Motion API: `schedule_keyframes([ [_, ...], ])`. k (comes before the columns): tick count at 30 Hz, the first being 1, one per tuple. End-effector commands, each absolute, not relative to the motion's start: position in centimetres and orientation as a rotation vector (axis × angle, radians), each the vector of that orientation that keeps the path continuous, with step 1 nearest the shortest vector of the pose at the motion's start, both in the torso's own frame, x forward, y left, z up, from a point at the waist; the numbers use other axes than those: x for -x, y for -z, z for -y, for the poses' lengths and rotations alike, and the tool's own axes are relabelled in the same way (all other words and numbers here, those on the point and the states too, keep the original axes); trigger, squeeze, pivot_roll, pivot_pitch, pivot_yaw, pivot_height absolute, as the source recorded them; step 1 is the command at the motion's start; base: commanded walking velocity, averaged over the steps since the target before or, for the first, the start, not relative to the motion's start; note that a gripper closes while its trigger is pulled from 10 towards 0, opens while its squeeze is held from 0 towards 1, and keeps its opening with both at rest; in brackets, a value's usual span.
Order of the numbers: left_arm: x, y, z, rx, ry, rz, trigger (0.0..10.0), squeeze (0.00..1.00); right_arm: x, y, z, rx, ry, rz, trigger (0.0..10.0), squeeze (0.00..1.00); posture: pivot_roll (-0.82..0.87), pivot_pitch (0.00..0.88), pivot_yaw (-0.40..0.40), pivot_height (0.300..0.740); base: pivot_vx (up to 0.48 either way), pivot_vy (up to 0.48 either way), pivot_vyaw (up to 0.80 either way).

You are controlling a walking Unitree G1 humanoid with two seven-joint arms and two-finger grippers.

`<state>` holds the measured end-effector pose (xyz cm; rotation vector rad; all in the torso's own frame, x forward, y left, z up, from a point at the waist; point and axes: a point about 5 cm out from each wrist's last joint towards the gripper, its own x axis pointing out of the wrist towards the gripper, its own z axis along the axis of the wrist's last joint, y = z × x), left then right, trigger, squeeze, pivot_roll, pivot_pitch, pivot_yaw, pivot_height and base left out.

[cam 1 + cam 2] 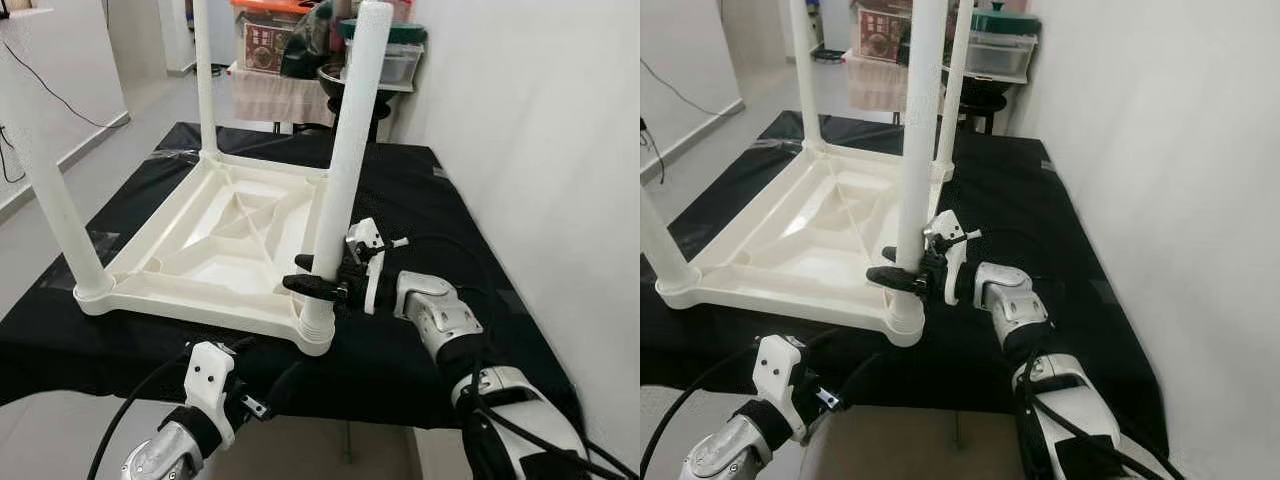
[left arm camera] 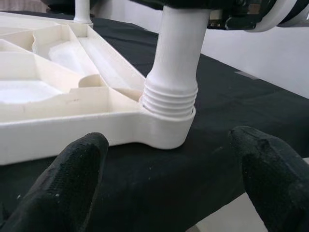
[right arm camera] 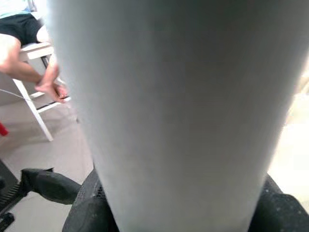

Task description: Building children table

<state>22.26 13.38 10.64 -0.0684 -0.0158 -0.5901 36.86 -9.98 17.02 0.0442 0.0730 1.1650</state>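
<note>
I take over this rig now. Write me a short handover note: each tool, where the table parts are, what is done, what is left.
Right tool: shut on the near-right leg, low, just above its socket.
Left tool: open, below the table's near edge, empty.
Tabletop: upside down on the black cloth.
Done: four legs stand in the corners.
Left: the held leg's threads still show above the socket, so it probably needs more turning.
</note>
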Motion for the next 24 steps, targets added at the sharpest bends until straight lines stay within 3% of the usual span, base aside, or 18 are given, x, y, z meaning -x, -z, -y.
schedule_keyframes([
  [1,-22.1,-10.5,-13.0,0.09,0.596,0.007,10.0,0.0,-37.3,-17.7,10.8,-0.046,-1.11,-0.039,0.0,0.0,0.14,0.0,-0.175,0.74,0.0,0.0,0.0],
  [4,-22.1,-10.6,-13.0,0.092,0.593,0.009,10.0,0.0,-37.6,-17.1,10.9,-0.024,-0.994,-0.044,0.0,0.0,0.14,0.0,-0.179,0.74,0.0,0.0,0.0],
  [5,-22.1,-10.6,-13.0,0.092,0.592,0.009,10.0,0.0,-37.8,-16.5,11.0,-0.011,-0.877,-0.058,0.0,0.0,0.14,0.0,-0.179,0.74,0.0,0.0,0.0],
  [6,-22.0,-10.7,-13.1,0.09,0.592,0.009,10.0,0.0,-38.1,-15.3,11.5,-0.041,-0.498,-0.062,0.0,0.0,0.13,0.0,-0.184,0.74,0.0,0.0,0.0],
  [7,-22.0,-10.7,-13.1,0.09,0.592,0.009,10.0,0.0,-38.1,-15.3,11.5,-0.041,-0.498,-0.062,0.0,0.0,0.13,0.0,-0.184,0.74,0.0,0.0,0.0],
  [8,-22.0,-10.8,-13.3,0.089,0.591,0.01,10.0,0.0,-37.2,-13.6,11.7,-0.103,-0.265,-0.094,0.0,0.0,0.12,0.0,-0.175,0.74,0.0,0.0,0.0],
  [9,-22.0,-10.8,-13.4,0.089,0.591,0.01,10.0,0.0,-35.5,-11.9,10.6,-0.112,-0.218,-0.139,0.0,0.0,0.12,0.0,-0.172,0.74,0.0,0.0,0.0],
  [12,-22.2,-10.9,-13.6,0.088,0.592,0.008,10.0,0.0,-32.5,-12.0,5.6,-0.002,-0.409,-0.03,0.0,0.0,0.09,0.0,-0.141,0.74,0.0,0.0,0.0],
  [20,-22.6,-10.9,-13.7,0.087,0.6,-0.001,10.0,0.0,-34.2,-11.9,6.5,-0.067,-0.387,-0.074,0.0,0.0,0.11,0.0,-0.151,0.74,0.0,0.0,0.0],
  [21,-22.6,-10.9,-13.8,0.083,0.584,0.003,10.0,0.0,-34.2,-12.1,6.1,-0.054,-0.391,-0.077,8.1,0.0,0.11,0.0,-0.151,0.74,0.0,0.0,0.0],
  [23,-22.6,-10.9,-13.8,0.082,0.579,0.004,10.0,0.0,-34.1,-12.2,5.9,-0.05,-0.375,-0.083,8.1,0.0,0.11,0.0,-0.151,0.74,0.0,0.0,0.0],
  [24,-22.6,-10.9,-13.8,0.082,0.575,0.004,10.0,0.0,-34.0,-12.5,5.4,-0.074,-0.428,-0.081,10.0,1.0,0.12,0.0,-0.151,0.74,0.0,0.0,0.0],
])
